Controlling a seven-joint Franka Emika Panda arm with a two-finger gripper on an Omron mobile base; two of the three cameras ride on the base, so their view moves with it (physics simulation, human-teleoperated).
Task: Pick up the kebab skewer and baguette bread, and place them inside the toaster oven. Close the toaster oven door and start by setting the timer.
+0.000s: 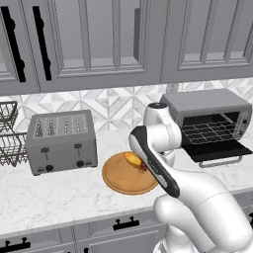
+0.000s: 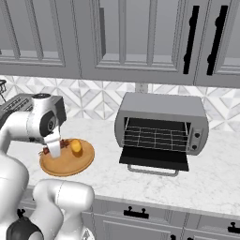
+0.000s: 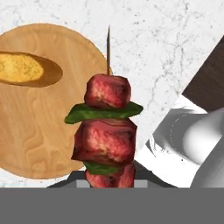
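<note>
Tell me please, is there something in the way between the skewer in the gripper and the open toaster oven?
Nothing visible blocks it. The gripper holds the kebab skewer above the round wooden board. Between there and the toaster oven lies only bare counter, and the oven door is folded down, rack exposed.

Round board [image 3: 35,131] shows smooth light wood with visible grain; counter [image 2: 215,178] looks like polished white marble with grey veins; toaster oven [image 2: 161,123] has matt grey metal casing and a wire rack; kebab skewer [image 3: 105,131] carries glistening red meat chunks on a thin wooden stick; baguette bread [image 3: 19,68] has a speckled crumb; toaster [image 1: 62,141] is brushed grey metal
</note>
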